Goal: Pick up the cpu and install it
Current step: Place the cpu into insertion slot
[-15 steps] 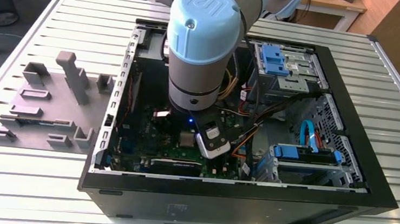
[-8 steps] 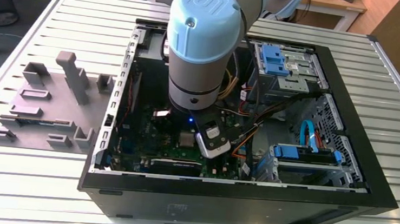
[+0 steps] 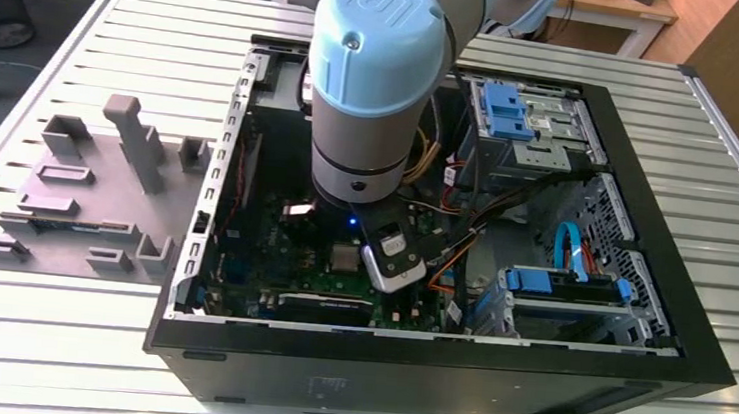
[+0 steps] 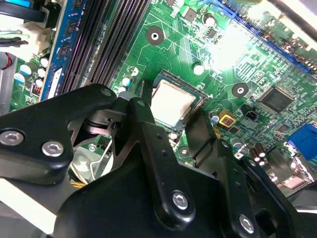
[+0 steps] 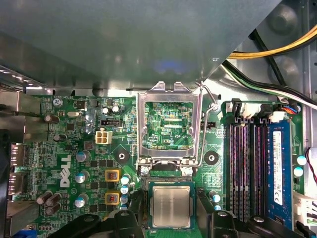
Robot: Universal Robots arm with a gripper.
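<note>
- The cpu (image 5: 171, 206) sits flat in its socket (image 5: 171, 183) on the green motherboard (image 5: 64, 148), inside the PC case (image 3: 680, 325).
- Jaws are spread apart, straddling the cpu, one on each side, not pinching it.

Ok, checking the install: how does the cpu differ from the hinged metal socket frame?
The cpu is a solid silvery square lying in the socket; the socket frame is swung open, off the socket. The cpu's top is closed; the socket frame has a window showing motherboard. Both look square, metallic.
</note>
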